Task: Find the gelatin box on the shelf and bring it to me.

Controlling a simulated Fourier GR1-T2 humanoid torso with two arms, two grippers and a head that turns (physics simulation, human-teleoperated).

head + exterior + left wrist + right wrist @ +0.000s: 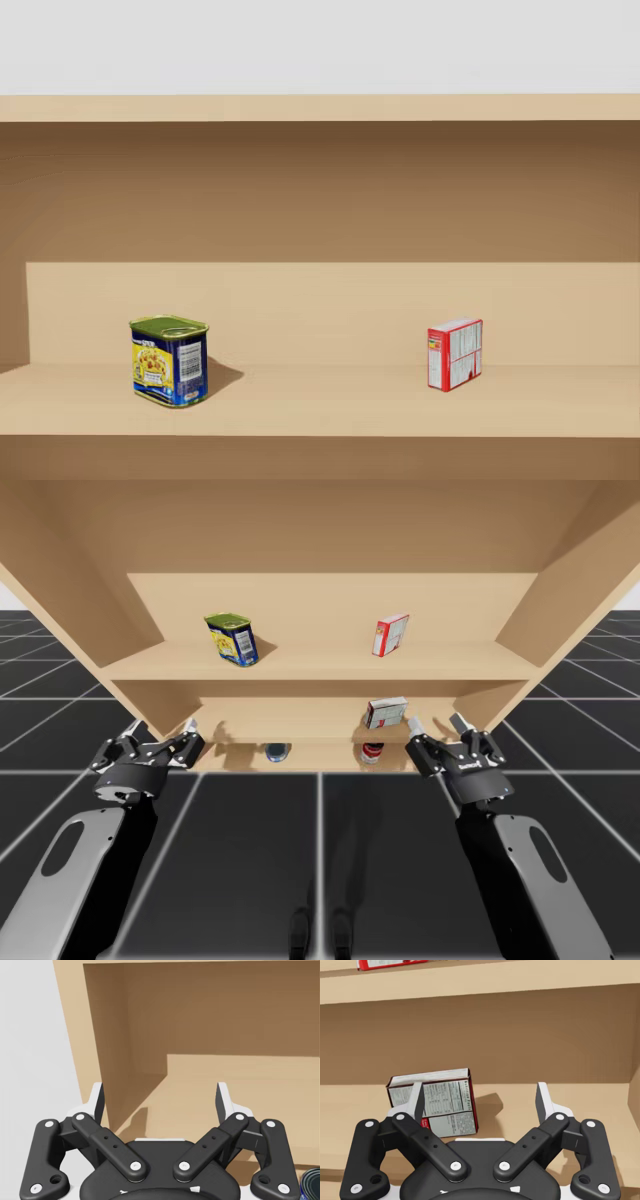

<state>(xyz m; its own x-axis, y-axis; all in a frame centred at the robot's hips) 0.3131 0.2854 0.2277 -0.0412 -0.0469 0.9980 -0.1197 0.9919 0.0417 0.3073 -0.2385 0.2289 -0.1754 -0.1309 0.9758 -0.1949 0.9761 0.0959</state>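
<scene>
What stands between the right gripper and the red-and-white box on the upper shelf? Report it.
Nothing stands in front of the red-and-white box; the blue can is far to its side. But my right gripper, open, sits lower, facing a grey-backed box on the shelf below, so the upper shelf board lies between.

both arms enter from the bottom edge of the high view, the left arm (75, 875) at lower left and the right arm (525, 875) at lower right, grey forearms leading up to black wrists. the left gripper (162, 730) sits at middle left and the right gripper (437, 723) at middle right, well apart, level with each other in the frame, both pointing away toward the upper part of the picture. in each wrist view the white-tipped fingers (224, 1102) stand spread wide, linkages splayed outward, left and right alike.
</scene>
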